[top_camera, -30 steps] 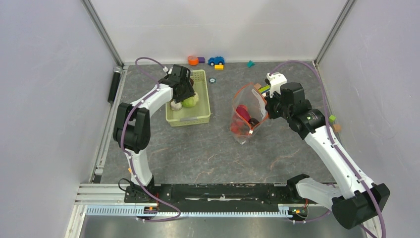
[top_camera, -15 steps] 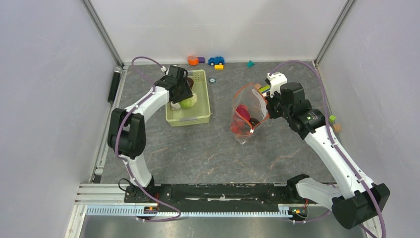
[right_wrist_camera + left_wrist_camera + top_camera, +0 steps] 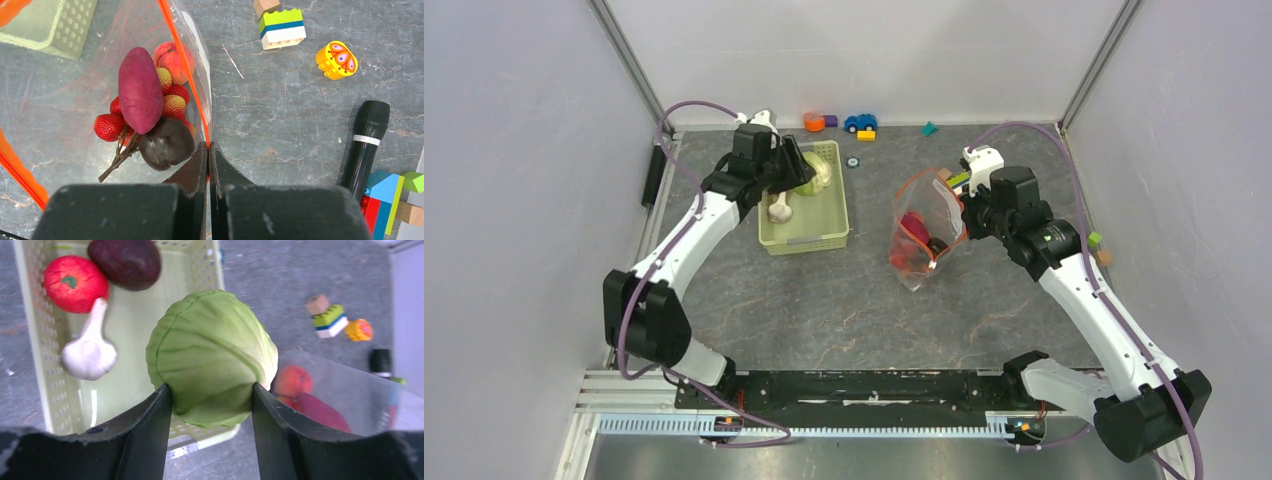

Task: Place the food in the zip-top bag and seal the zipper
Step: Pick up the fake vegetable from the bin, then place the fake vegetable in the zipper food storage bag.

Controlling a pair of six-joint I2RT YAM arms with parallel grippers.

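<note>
The left gripper (image 3: 211, 388) clamps the cabbage (image 3: 210, 350) between its fingers and has lifted it above the basket (image 3: 35, 340) — a second ago it sat low inside. The right gripper (image 3: 208, 147), pinched tight on the bag (image 3: 60, 100) at its rim, holds the mouth up — the cabbage looks ready to carry across.

Overhead: even, diffuse white light from above. The table (image 3: 844, 300) shows only soft, faint shadows. No glare, sharp throughout; the walls (image 3: 524, 150) lean outward toward the frame edges.

Left wrist: cabbage (image 3: 212, 355) in focus, matte. The blocks (image 3: 327, 320) behind it are soft. Thin bright streak of glare on the basket (image 3: 94, 407) floor.

Right wrist: bright, crisp. The bag (image 3: 65, 115) film carries a pale sheen.
</note>
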